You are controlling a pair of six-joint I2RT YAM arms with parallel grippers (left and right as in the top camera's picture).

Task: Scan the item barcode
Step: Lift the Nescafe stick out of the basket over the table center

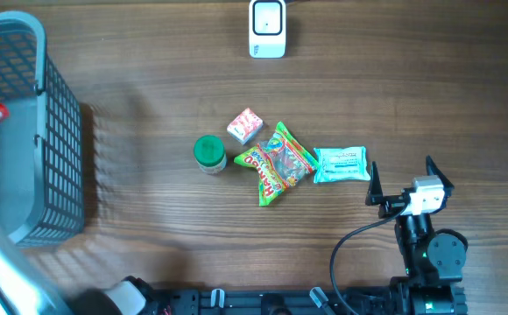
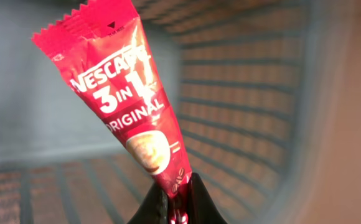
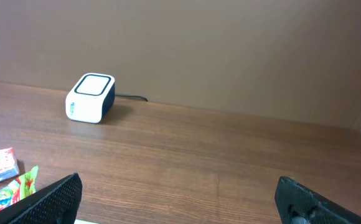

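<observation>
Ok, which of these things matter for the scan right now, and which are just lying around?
In the job: Nescafé sachet, pinched in the left gripper above the basket; barcode scanner.

Lying about: green-lidded jar, pink-and-white packet, candy bag, teal packet. The right gripper is open and holds nothing.

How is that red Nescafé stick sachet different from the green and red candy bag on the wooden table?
The red Nescafé stick sachet is long and narrow; the green and red candy bag is wider and squatter. The sachet is pinched at one end by the left gripper, above the grey mesh basket; the candy bag lies loose on the wooden table. Both are printed food packets.
</observation>
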